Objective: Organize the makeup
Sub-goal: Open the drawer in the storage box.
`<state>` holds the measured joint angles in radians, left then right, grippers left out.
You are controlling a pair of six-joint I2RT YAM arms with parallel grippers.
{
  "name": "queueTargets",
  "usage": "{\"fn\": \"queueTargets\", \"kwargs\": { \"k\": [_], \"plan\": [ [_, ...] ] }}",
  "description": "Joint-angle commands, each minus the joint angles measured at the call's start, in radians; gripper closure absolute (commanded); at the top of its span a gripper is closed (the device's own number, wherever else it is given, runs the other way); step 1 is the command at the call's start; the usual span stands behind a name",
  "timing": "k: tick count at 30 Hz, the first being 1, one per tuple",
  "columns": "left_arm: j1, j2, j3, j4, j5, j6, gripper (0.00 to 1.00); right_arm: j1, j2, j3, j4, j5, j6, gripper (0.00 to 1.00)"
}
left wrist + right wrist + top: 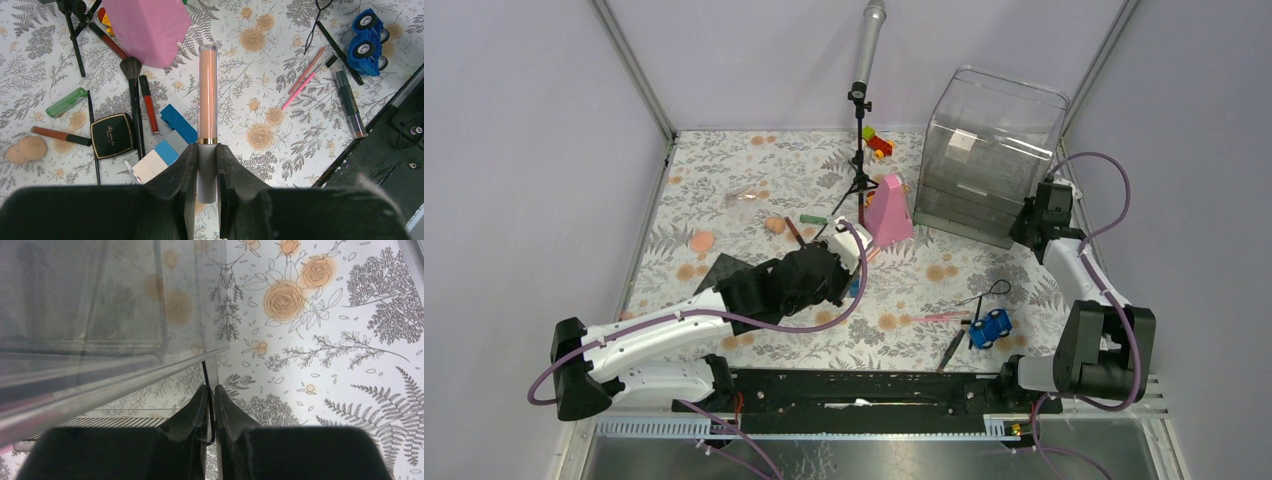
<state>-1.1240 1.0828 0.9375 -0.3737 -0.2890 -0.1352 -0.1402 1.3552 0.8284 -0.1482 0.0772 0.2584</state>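
Note:
My left gripper (206, 150) is shut on the grey cap of a slim peach lip-gloss tube (207, 92), held above the table; in the top view it (844, 250) hovers left of the pink cone. Below it lie a black compact (111, 135), a black-handled brush (133, 92), a red lip pencil (149, 105), a green tube (66, 102), a peach sponge (26, 149) and pink pencils (305, 75). My right gripper (210, 390) is shut on the thin edge at the front corner of the clear drawer organizer (90, 305).
A pink cone (889, 210) and a microphone tripod (861, 140) stand mid-table. Toy blocks (170, 137) lie under the left gripper. A blue toy car (990, 327) sits near the front right. A flat dark square (724, 272) lies beside the left arm. The organizer (989, 150) stands back right.

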Motion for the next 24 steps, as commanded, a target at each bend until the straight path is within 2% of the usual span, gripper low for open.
{"fn": "queueTargets", "kwargs": {
  "k": [1, 4, 16, 24],
  "plan": [
    [0.001, -0.011, -0.005, 0.024, 0.024, 0.009, 1.00, 0.001, -0.086, -0.005, 0.005, 0.080, -0.136, 0.97],
    [0.001, -0.013, -0.006, 0.024, 0.031, 0.009, 1.00, 0.001, -0.107, -0.009, -0.007, 0.070, -0.143, 1.00],
    [0.001, -0.019, -0.005, 0.004, 0.018, 0.025, 1.00, 0.001, -0.166, -0.064, -0.053, -0.041, -0.126, 1.00],
    [0.001, -0.012, -0.002, 0.006, 0.027, 0.025, 1.00, 0.001, -0.192, -0.101, -0.078, -0.005, 0.039, 1.00]
  ]
}}
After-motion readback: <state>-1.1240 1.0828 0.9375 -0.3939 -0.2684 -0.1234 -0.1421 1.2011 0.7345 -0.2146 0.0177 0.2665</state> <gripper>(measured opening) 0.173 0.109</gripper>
